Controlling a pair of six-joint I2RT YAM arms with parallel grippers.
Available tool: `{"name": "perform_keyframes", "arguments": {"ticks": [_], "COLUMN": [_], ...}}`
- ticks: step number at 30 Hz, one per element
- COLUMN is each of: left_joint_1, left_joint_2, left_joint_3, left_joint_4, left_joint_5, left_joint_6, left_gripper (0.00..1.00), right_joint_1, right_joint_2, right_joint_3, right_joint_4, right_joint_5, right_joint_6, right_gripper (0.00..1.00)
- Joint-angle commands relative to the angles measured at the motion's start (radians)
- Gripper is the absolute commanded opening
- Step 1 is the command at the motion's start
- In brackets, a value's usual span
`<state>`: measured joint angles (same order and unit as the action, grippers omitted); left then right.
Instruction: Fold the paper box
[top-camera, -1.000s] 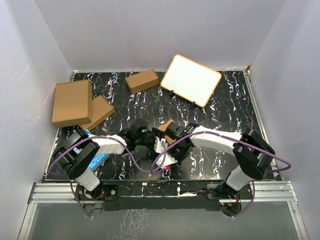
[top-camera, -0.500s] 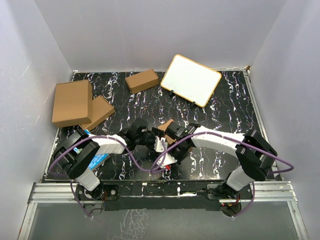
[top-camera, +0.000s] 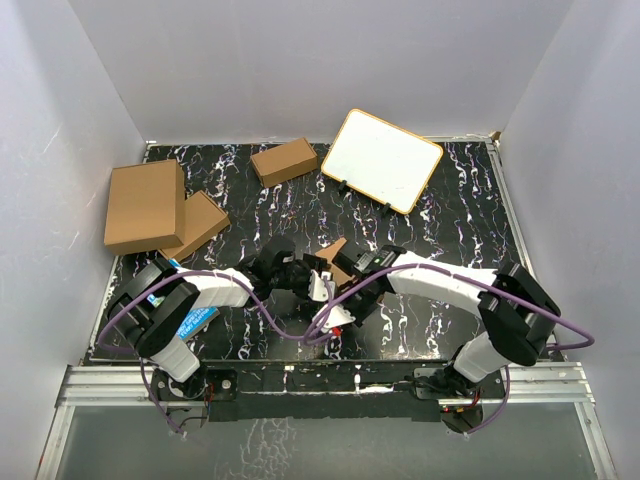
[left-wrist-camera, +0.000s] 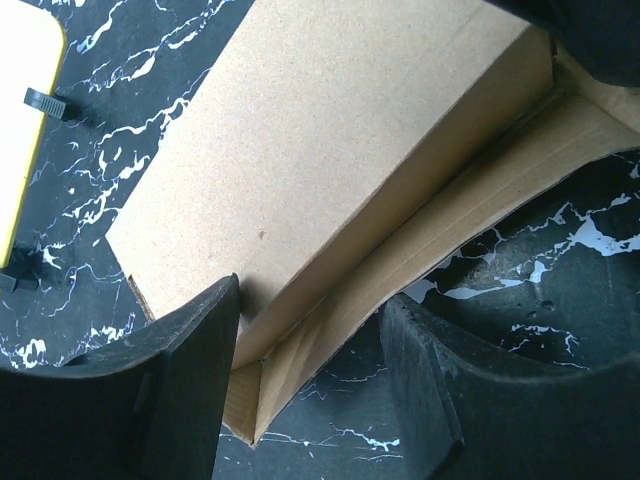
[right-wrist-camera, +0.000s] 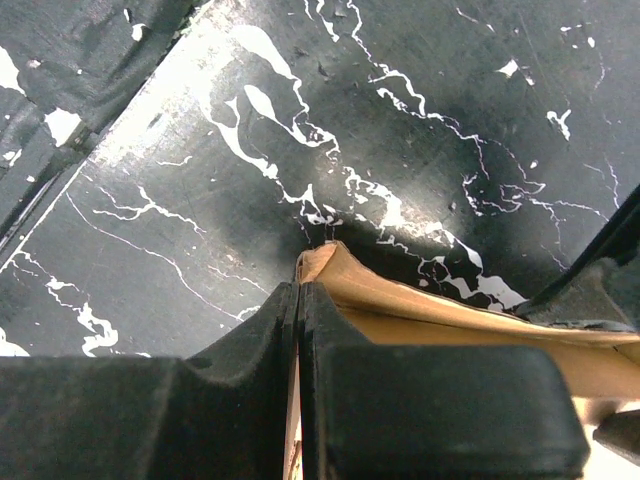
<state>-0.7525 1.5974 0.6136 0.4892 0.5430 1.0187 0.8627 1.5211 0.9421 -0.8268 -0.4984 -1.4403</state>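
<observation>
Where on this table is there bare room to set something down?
Bare tabletop lies between the white board and the right edge. Crowded: far-left cartons, and the centre, where both grippers work the paper box.

Plain pale walls (top-camera: 300, 60) are enclosing the table on three sides — at nine, twelve and three o'clock. The tabletop (top-camera: 450, 215) is showing black marble veined with white, catching even overhead light. A silver metal rail (top-camera: 320, 372) is running along the six o'clock edge — a grey floor (top-camera: 300, 440) is lying below it.
</observation>
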Motion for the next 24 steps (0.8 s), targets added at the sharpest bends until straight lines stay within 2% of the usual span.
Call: {"name": "perform_keyframes", "arguments": {"ticks": [1, 17, 24], "left_joint_1": [-0.019, -0.019, -0.019], "left_joint_2": [0.033, -0.011, -0.063], "left_joint_3": [-0.015, -0.01, -0.008], "left_joint_4": [-0.134, -0.177, -0.21], "left_joint_5": [0.043, 0.017, 0.015], "left_joint_6": [-0.004, -0.043, -0.06], "left_gripper": [0.54, 0.6, 0.67], "right_joint_1": [-0.034, -0.074, -0.074], "right_joint_2": [-0.067, -0.109, -0.091], "right_joint_3": [0.026, -0.024, -0.024], "right_joint_4": [0.209, 0.172, 0.141], "right_joint_5": [-0.016, -0.052, -0.056], "right_joint_6": [0.012, -0.037, -0.063], "right_gripper": [0.08, 0.08, 0.08]}}
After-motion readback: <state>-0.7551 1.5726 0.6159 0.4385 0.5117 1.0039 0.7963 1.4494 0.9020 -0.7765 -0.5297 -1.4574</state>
